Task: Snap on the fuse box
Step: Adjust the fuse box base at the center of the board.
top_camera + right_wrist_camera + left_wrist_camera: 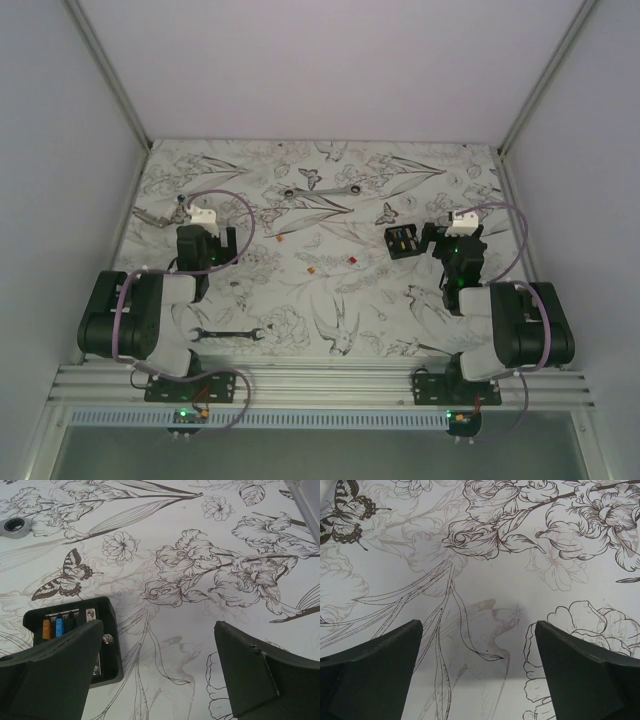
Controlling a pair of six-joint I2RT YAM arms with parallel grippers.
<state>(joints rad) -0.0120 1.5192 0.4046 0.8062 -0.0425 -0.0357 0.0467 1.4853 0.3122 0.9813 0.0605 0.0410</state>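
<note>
Fuse box sits on the floral table with its fuses showing. Right gripper hovers tilted down just beside the box, jaws spread wide, empty. Left gripper is well away from the box, also gaping, holding nothing.

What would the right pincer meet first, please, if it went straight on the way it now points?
Probably the printed table, bare between the right pincer's open jaws. The fuse box sits just left, by one jaw, which might clip it; depth is unclear.
</note>
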